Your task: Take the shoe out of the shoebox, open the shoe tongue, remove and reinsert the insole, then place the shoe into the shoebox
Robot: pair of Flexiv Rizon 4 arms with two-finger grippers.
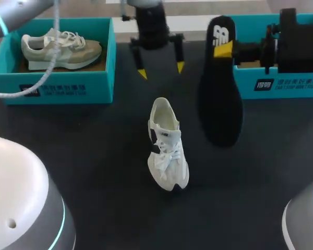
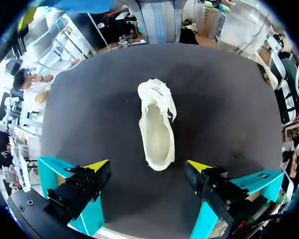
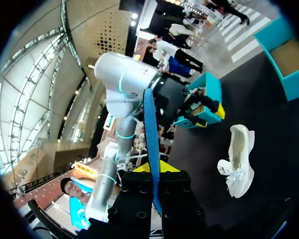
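A white shoe (image 1: 167, 151) stands on the dark table, toe toward me. Seen from the left wrist, the shoe (image 2: 157, 127) shows an empty, open mouth. My left gripper (image 1: 160, 70) hangs open above the table behind the shoe's heel; in its own view the left gripper (image 2: 148, 167) holds nothing. The black insole (image 1: 221, 104) hangs to the right of the shoe, with my right gripper (image 1: 224, 49) shut on its upper end. In the right wrist view the insole (image 3: 152, 144) runs edge-on between the fingers of the right gripper (image 3: 157, 169); the shoe (image 3: 237, 159) lies beyond.
A teal shoebox (image 1: 52, 86) at the back left holds a beige shoe (image 1: 62, 48). A second teal shoebox (image 1: 281, 83) stands at the back right, under my right arm. Bare table lies around the white shoe.
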